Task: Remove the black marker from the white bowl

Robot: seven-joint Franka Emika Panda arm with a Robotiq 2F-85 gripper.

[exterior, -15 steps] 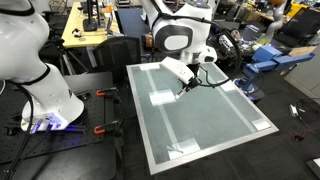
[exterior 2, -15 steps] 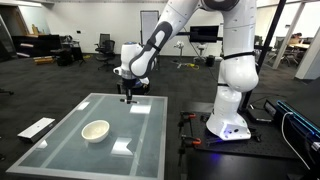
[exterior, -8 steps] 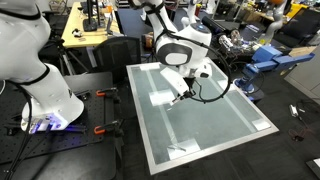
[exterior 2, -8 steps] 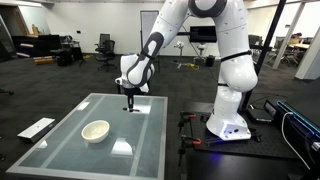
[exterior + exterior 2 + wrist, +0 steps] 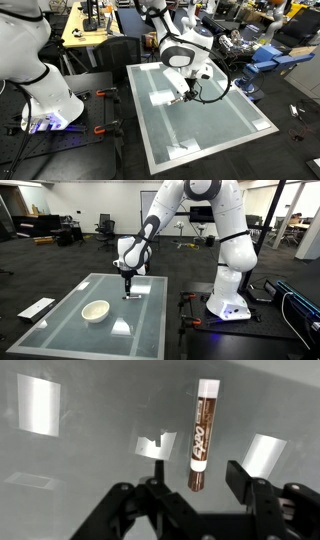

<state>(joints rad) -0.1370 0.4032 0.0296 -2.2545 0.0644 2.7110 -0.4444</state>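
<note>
The black marker [image 5: 201, 435] lies flat on the grey glass table, its lower end between my gripper's [image 5: 195, 485] open fingers, touching neither finger. In an exterior view the gripper [image 5: 127, 288] hangs just above the table's far right part, with the marker [image 5: 131, 297] a small dark streak beneath it. The white bowl [image 5: 96, 310] stands to the left of the gripper, well apart from it, with nothing in it. From the opposite side the gripper [image 5: 183, 95] is low over the table, and the arm hides the bowl.
White patches of reflected light lie on the table [image 5: 60, 330], some near the gripper and one nearer the front [image 5: 122, 327]; several show in the wrist view [image 5: 38, 405] [image 5: 262, 455]. The robot's white base [image 5: 228, 305] stands right of the table. A flat white box [image 5: 36, 307] lies on the floor.
The arm came down toward the table. The gripper, shut on the marker before, has opened, and the marker now lies on the table.
</note>
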